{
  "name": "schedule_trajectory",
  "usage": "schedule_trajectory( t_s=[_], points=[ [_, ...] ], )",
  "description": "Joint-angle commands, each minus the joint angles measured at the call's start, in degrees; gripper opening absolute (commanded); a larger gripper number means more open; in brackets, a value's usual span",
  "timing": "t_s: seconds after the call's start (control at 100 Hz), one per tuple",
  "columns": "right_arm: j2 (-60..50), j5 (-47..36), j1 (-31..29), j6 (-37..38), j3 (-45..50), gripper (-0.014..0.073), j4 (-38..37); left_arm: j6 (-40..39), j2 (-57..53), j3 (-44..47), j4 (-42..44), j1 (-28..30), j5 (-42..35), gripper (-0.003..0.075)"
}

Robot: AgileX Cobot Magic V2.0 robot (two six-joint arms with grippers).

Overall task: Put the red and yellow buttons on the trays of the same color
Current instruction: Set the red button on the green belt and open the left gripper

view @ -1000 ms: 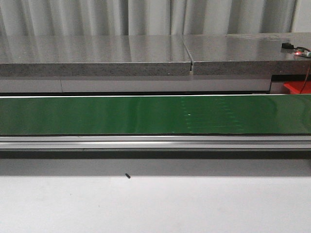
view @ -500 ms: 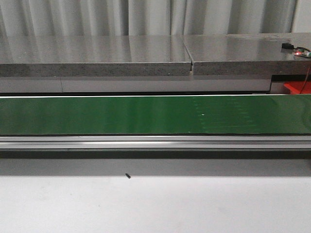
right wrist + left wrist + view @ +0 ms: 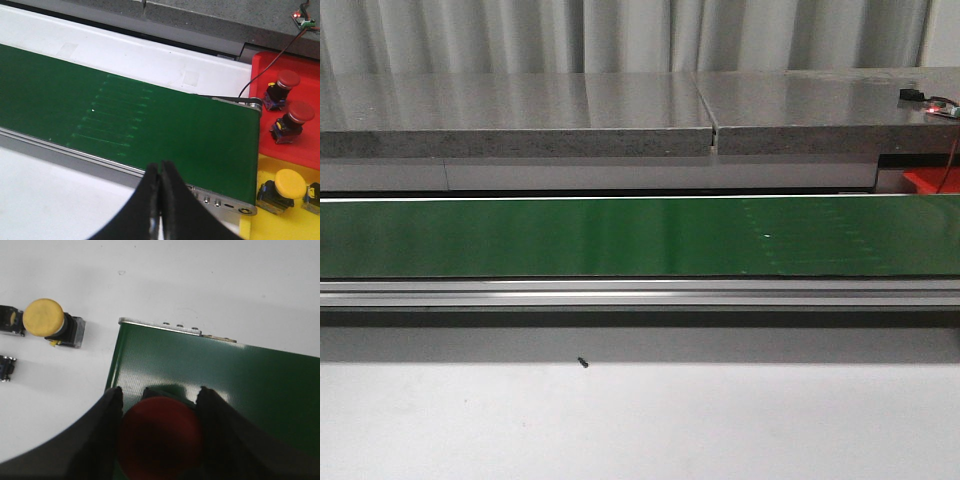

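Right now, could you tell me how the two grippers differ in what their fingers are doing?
The left gripper has its fingers spread around a red button above the end of the green belt; the right gripper has its fingers pressed together with nothing between them. The left sits beside loose buttons such as a yellow one; the right sits near the red tray and yellow tray. Both hang over the belt.

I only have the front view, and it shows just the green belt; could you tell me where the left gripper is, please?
Observer: The left gripper is closed around a red button above the belt at its end.
Operator: And the right gripper?
Observer: The right gripper is shut and empty, above the belt near the trays.
Operator: Is anything sorted already?
Observer: Two red buttons sit on the red tray, two yellow buttons on the yellow tray.
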Motion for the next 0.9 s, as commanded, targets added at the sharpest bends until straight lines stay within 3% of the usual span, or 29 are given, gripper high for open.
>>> schedule_trajectory(
  t_s=[0.0,0.41,0.89],
  points=[
    [-0.1,-3.6,0.2,-0.6,-1.4,-0.0069,0.3,-0.6,-2.6,-0.7,-0.6,-0.4,-2.8,0.0125],
    [-0.1,-3.6,0.2,-0.6,-1.4,-0.0069,0.3,-0.6,-2.6,5.9,-0.6,-0.4,-9.5,0.0125],
    [-0.1,-3.6,0.2,-0.6,-1.4,-0.0069,0.3,-0.6,-2.5,6.1,-0.6,-0.4,-9.4,0.0127]
  ],
)
